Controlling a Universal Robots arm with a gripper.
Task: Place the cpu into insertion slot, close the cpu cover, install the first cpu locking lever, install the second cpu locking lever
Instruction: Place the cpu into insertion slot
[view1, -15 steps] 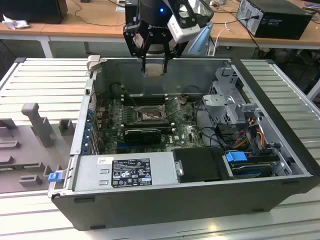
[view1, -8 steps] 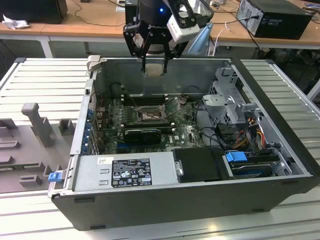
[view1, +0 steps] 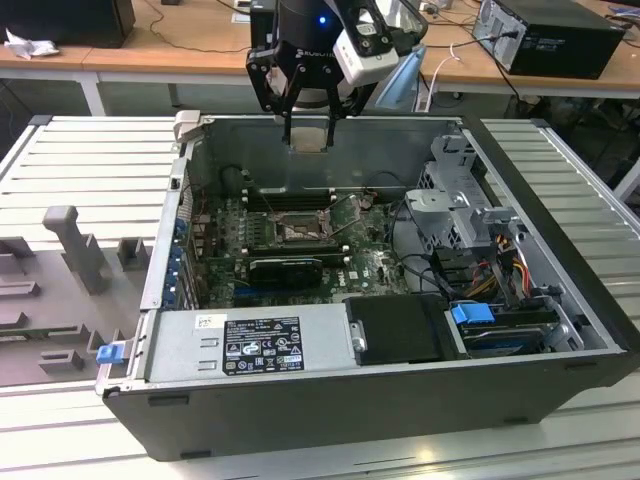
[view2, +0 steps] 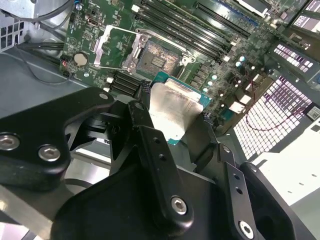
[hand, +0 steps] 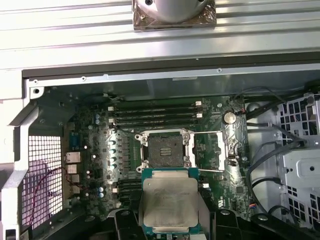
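Exterior view is showing the hand hanging above the open case, well apart from the board lying inside it. Its fingers are pinching the cpu by two opposite edges, parted just enough for the chip's width. In both wrist views the cpu is lying flat between the fingers, silvery top facing the cameras; being square, it is showing no long axis, and in the first wrist view its edges are running roughly parallel to the slot's. The slot is sitting empty on the green board, not touching the chip. The cover is standing swung open, lying just beside the slot.
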